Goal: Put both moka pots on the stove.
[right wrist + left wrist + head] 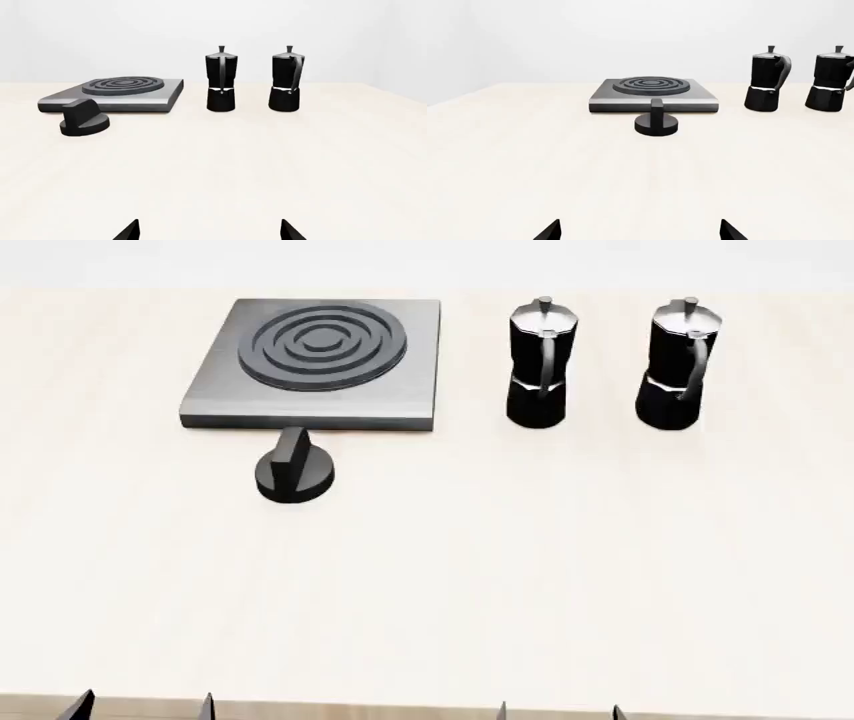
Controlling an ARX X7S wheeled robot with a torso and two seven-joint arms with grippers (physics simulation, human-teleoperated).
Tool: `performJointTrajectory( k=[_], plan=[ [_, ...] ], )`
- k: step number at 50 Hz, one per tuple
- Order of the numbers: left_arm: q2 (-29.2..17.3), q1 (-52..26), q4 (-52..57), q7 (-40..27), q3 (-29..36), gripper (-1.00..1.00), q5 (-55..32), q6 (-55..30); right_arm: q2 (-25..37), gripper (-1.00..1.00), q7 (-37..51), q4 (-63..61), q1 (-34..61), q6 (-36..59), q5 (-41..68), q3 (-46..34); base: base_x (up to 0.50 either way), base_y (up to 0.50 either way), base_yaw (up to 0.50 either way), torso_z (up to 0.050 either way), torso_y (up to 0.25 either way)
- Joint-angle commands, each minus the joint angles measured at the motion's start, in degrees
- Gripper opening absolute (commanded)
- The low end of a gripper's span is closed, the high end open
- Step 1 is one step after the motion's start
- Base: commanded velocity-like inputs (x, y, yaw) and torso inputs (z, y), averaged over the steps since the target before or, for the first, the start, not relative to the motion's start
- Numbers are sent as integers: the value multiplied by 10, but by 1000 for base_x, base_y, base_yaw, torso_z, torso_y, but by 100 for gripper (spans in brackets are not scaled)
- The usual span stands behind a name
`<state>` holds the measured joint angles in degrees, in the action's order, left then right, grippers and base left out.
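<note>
Two black moka pots stand upright side by side on the table at the far right, one (541, 365) nearer the stove, the other (678, 365) to its right. They also show in the left wrist view (767, 80) (832, 80) and the right wrist view (221, 80) (287, 80). The grey stove (320, 360) with its ringed burner lies at the far left and has nothing on it. My left gripper (144, 706) and right gripper (558, 710) are open and empty at the table's near edge, far from the pots.
A round black dial knob (295, 470) sits on the table just in front of the stove. The pale table (534, 570) stretches between the grippers and the objects. A white wall stands behind.
</note>
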<state>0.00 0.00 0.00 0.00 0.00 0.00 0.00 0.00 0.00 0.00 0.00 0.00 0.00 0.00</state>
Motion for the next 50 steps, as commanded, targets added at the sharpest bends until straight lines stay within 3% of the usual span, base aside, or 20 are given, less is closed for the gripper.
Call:
performJointTrajectory(
  k=[1,13,23,32,50],
  plan=[
    [-10,-4,-7,-12,12,100,-11,3,8,100,10,4,3,-2,8,-10,0,0,0,0,0],
    [-29,9,35,-29,33,100,-40,-15,27,100,34,-6,2,-12,16,-37,0,0,0,0,0],
    [-47,62,239,-55,35,100,-49,-72,45,100,53,-226,-57,47,24,-41,0,0,0,0,0],
    [-62,102,398,-63,28,100,-85,-118,53,100,62,-354,-96,70,58,-34,0,0,0,0,0],
    [-75,112,434,-83,43,100,-81,-105,69,100,81,-386,-106,61,56,-50,0,0,0,0,0]
  ],
)
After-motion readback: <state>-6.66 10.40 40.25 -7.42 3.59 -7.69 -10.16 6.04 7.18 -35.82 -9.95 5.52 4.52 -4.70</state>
